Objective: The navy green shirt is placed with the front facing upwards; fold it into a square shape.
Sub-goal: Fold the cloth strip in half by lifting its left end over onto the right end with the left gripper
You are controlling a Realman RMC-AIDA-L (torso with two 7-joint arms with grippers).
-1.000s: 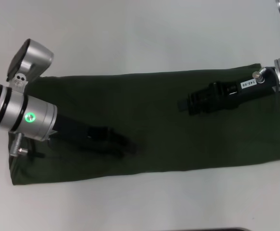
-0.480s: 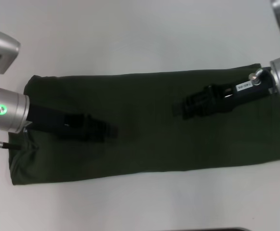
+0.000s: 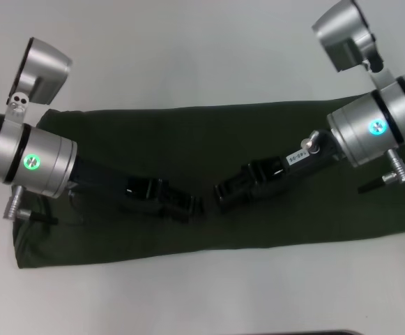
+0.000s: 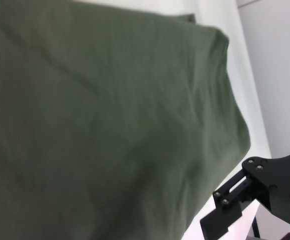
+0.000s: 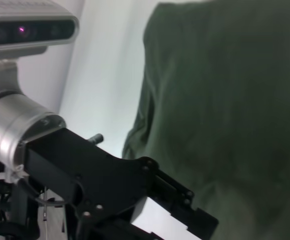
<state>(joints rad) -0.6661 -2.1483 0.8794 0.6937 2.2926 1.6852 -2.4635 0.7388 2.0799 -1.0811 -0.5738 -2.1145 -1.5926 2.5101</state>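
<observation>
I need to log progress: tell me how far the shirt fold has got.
Done: the shirt lies as a long flat band on the table, plain green up, so the side folds look made. In hand: the left gripper and right gripper meet over its middle, holding nothing visible. Left: folding the band's ends in to make a square.

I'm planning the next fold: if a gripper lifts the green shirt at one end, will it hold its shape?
Probably not. The shirt lies flat as a long folded band with soft wrinkles, so it should droop. Its layers may slide apart. The left gripper and right gripper hover mid-shirt.
</observation>
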